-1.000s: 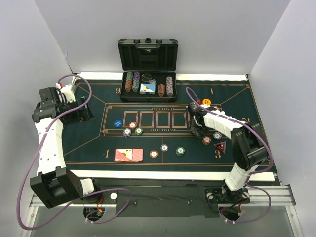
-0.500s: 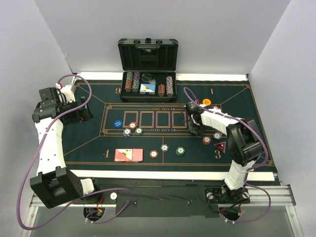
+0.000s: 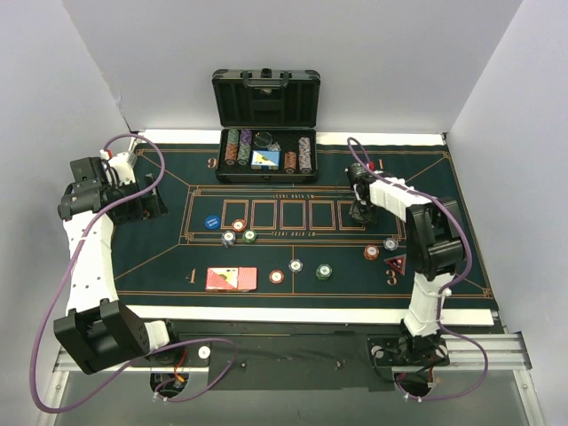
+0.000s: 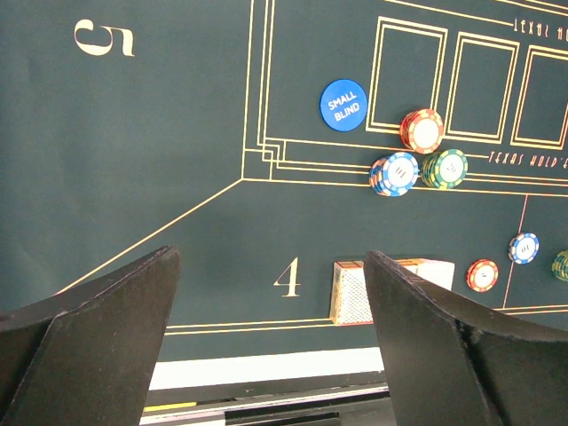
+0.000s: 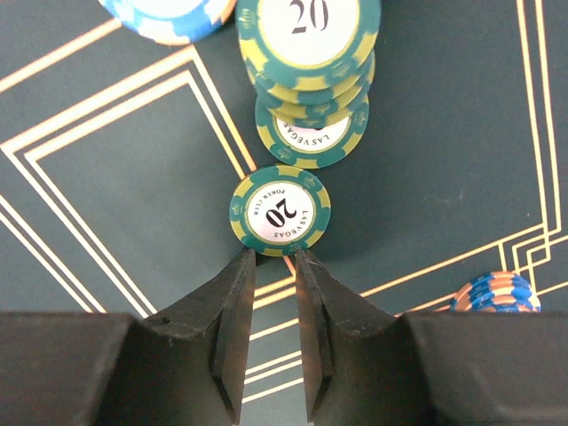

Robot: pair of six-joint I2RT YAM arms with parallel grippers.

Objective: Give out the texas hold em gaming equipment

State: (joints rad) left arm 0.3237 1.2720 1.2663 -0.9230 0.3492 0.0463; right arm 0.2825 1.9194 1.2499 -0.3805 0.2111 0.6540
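My right gripper hangs over the felt's right side. In the right wrist view its jaws stand close together with a narrow gap, and the tips meet the near rim of a green 20 chip; whether they pinch it does not show. A green chip stack stands just beyond. My left gripper is wide open and empty above the felt's left side. Red-backed cards lie by the number 4. The blue disc sits beside red, blue and green chips.
The black case stands open at the back, with racked chip rows in its tray. A dark red triangular marker and two chips lie near the number 3. Three more chips sit at front centre.
My right gripper has moved up the table and slightly right, and its jaws have narrowed. The left arm has not moved.
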